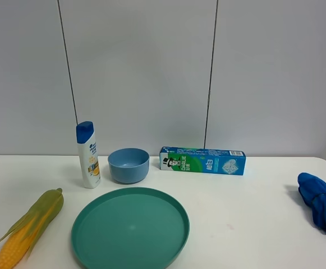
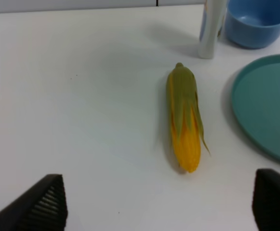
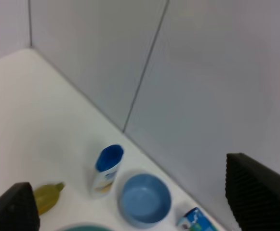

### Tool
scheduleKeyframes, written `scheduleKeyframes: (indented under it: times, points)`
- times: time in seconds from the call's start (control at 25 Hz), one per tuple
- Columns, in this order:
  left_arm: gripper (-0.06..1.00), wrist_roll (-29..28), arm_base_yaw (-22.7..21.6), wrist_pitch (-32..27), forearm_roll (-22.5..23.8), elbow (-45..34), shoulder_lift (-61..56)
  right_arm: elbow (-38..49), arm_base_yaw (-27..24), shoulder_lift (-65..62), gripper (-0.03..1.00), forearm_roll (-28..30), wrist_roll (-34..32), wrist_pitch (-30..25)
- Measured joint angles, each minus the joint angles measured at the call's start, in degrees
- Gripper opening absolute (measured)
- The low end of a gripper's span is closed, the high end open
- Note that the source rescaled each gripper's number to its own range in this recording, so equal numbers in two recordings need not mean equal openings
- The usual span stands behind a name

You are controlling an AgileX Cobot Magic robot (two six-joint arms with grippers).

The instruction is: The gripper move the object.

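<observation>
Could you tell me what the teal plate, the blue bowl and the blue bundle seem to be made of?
Teal plate: probably matte plastic, given its even colour and moulded rim. Blue bowl: likely the same, smooth with faint sheen. Blue bundle: cloth, judging by its folds.

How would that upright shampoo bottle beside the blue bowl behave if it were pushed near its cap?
It would probably tip: the shampoo bottle stands upright, tall and narrow on a small base. Its glossy plastic looks smooth, so it may slip when gripped. If it topples, it could strike the blue bowl close beside it.
</observation>
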State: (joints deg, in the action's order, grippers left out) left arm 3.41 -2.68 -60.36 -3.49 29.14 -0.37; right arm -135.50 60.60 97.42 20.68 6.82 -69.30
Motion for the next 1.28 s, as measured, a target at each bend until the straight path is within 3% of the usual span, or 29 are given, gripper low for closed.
scheduleKeyframes:
  times: [0.2,0.36,0.44,0.64,0.8,1.28]
  points:
    - [1.00,0.00,0.00,0.00,0.00,0.00,0.00,12.22,0.43,-8.35,0.65,1.04,-1.32,-0.17]
    - [1.00,0.00,0.00,0.00,0.00,0.00,0.00,30.43,0.43,-16.50,0.65,1.04,-6.21,0.41]
    - [1.00,0.00,0.00,0.00,0.00,0.00,0.00,40.42,0.43,-21.55,0.66,1.04,-8.92,3.91]
    - [1.00,0.05,0.00,0.00,0.00,0.00,0.00,63.08,-0.38,-33.80,0.92,1.34,-17.02,13.11]
    - [1.00,0.05,0.00,0.00,0.00,0.00,0.00,72.64,-8.10,-39.96,0.99,-1.39,-19.09,13.94]
    - [1.00,0.05,0.00,0.00,0.00,0.00,0.00,86.56,-33.35,-57.16,1.00,-6.71,-17.80,12.50]
